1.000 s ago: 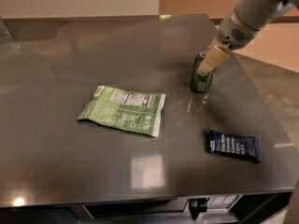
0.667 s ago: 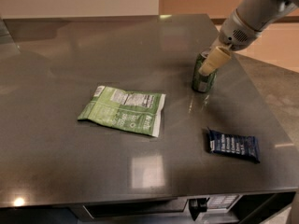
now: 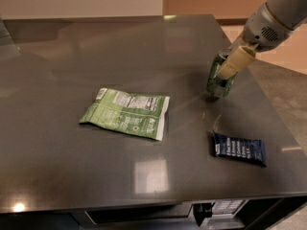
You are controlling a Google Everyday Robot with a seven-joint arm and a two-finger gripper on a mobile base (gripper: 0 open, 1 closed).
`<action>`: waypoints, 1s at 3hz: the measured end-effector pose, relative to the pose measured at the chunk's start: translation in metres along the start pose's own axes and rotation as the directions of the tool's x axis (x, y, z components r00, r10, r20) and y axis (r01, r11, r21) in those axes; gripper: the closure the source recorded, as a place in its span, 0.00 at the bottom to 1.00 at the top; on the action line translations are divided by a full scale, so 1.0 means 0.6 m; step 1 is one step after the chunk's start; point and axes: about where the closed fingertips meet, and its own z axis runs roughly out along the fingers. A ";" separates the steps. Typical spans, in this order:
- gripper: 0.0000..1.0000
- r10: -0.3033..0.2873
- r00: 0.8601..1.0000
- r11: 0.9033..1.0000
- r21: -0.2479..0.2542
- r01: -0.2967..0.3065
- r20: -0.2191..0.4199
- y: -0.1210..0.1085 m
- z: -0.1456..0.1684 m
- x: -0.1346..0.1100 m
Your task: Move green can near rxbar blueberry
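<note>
The green can (image 3: 214,84) stands on the right side of the dark grey table (image 3: 96,51), leaning slightly, its base just off or barely on the surface. My gripper (image 3: 224,72) comes down from the upper right and is shut on the green can; one cream finger (image 3: 235,61) lies across its front and the other is hidden behind it. The rxbar blueberry (image 3: 239,148), a flat dark blue wrapper with white lettering, lies flat near the front right, about a can's height in front of the can.
A flat green-and-white chip bag (image 3: 127,112) lies mid-table, left of the can. The table's right edge (image 3: 276,114) runs close beside the can and the bar. The front edge is just beyond the bar.
The gripper and the green can have shifted a little to the right and toward the front, closer to the blue bar. The bag and the bar have not moved.
</note>
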 end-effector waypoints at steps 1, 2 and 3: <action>1.00 0.026 1.000 1.000 0.006 -0.026 0.017 0.041 -0.043 0.018; 1.00 0.052 0.999 0.998 0.019 -0.052 0.010 0.079 -0.062 0.044; 1.00 0.080 0.997 0.997 0.021 -0.080 -0.008 0.109 -0.057 0.077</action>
